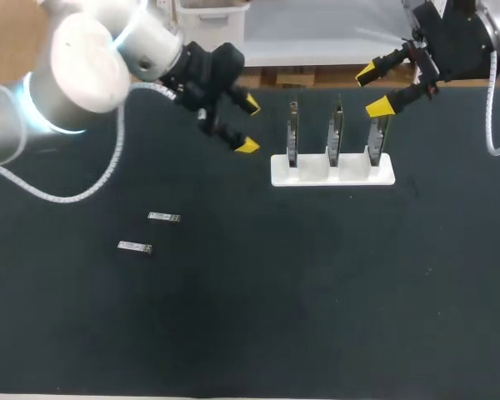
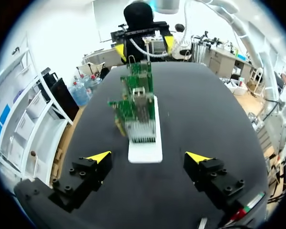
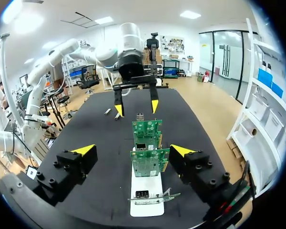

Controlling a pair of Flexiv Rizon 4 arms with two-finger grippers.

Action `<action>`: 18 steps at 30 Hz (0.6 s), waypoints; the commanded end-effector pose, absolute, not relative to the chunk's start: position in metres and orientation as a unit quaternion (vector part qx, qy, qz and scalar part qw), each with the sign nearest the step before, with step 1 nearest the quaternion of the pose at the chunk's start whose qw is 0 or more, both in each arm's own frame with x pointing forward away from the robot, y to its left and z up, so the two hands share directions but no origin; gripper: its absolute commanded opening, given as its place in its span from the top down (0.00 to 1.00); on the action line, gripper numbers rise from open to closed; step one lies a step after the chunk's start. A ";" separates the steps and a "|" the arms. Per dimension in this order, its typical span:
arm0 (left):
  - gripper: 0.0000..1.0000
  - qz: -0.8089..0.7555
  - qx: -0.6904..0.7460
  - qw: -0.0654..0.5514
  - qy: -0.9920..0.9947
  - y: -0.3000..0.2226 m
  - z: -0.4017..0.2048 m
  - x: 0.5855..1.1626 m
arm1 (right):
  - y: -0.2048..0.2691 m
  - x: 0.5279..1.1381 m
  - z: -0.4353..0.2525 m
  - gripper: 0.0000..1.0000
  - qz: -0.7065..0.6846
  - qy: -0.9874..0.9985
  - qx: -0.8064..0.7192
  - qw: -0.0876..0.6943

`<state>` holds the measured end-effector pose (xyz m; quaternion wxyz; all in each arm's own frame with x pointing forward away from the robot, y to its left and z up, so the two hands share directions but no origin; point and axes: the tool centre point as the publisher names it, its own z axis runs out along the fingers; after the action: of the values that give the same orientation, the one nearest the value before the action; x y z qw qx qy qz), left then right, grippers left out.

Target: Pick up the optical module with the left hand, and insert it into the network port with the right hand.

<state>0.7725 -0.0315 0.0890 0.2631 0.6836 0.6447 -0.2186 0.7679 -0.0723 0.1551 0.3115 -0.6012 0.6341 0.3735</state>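
Two small silver optical modules (image 1: 163,217) (image 1: 135,247) lie flat on the black table at the left; from the right wrist they show as module (image 3: 107,111) and module (image 3: 117,116), far off. A white stand (image 1: 333,173) holds three upright green network cards (image 1: 293,133) (image 1: 336,132) (image 1: 377,137). My left gripper (image 1: 248,125) hovers open just left of the stand, nothing in it, well away from the modules. Open and empty, my right gripper (image 1: 373,92) hangs above the rightmost card. In the left wrist view, my left gripper (image 2: 148,157) faces the stand (image 2: 145,148) and cards (image 2: 136,105).
From the right wrist, my right gripper (image 3: 132,150) looks along the row of cards (image 3: 149,162) on the stand (image 3: 146,202), with the left gripper (image 3: 136,102) beyond. Bare black table (image 1: 317,292) spreads in front of the stand.
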 end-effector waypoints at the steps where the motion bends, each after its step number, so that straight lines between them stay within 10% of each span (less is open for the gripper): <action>1: 0.00 -0.189 0.690 0.257 0.650 0.004 0.091 0.758 | -0.072 0.768 0.155 0.00 0.374 0.634 -0.601 0.312; 18: 0.00 -0.076 0.736 0.173 0.650 0.131 0.063 0.761 | -0.072 0.768 0.155 0.00 0.374 0.634 -0.601 0.312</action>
<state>0.7619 0.1225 0.0623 0.1728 0.7379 0.6478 -0.0776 0.7680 -0.0724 0.1551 0.3115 -0.6011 0.6341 0.3735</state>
